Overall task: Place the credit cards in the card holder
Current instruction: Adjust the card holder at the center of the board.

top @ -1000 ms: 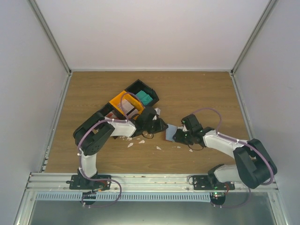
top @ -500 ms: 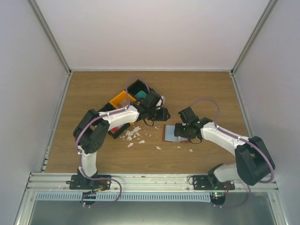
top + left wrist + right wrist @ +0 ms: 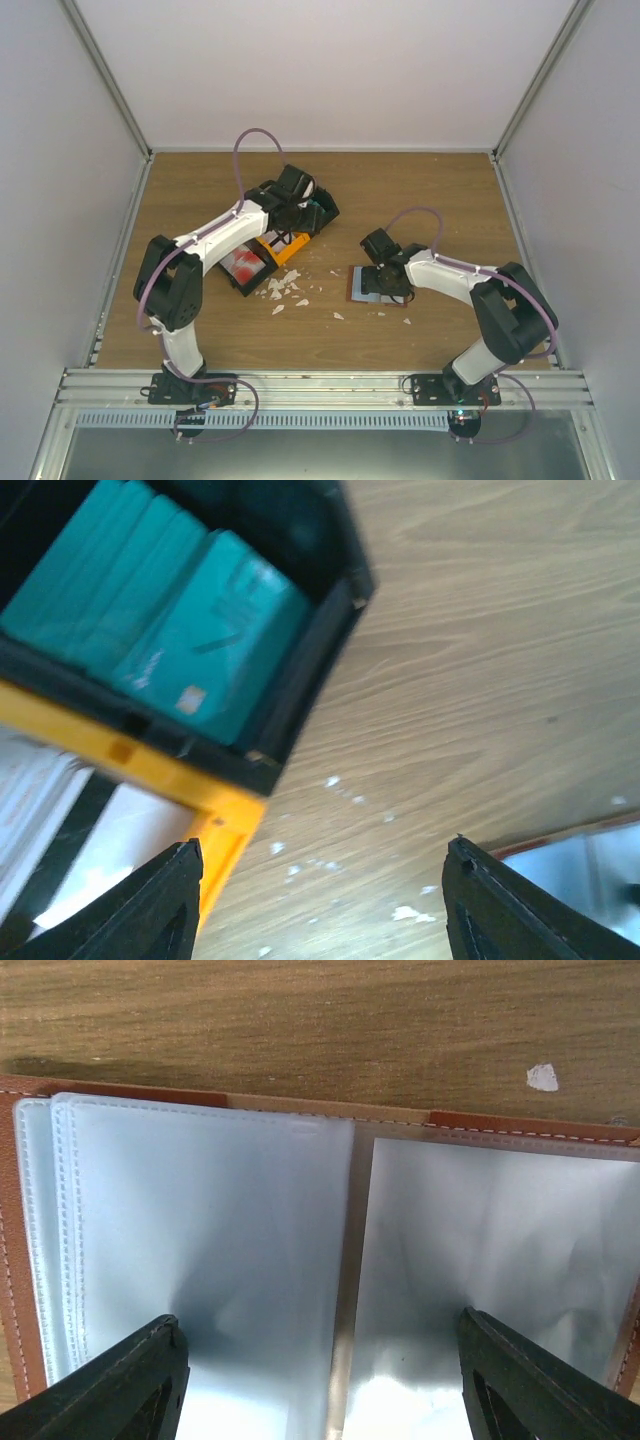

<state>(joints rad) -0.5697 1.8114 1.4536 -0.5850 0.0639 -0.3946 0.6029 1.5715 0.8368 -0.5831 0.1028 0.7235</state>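
Observation:
The card holder lies opened flat on the wood, brown-edged with pale blue clear sleeves. My right gripper hovers directly over it, open, its jaws straddling the centre fold with nothing between them. My left gripper is over the far end of the tray, open and empty. Teal credit cards stand stacked in the tray's black compartment. White cards sit in the orange section. A red-and-white card lies in the tray's near end.
The black-and-orange tray lies diagonally at left of centre. Small white scraps are scattered on the wood between tray and card holder; one scrap lies just beyond the holder. White walls enclose the table on three sides.
Both grippers have opened and let go of the card holder, which now lies flat and open. My left arm swung back to the tray's far end; my right gripper shifted over the holder.

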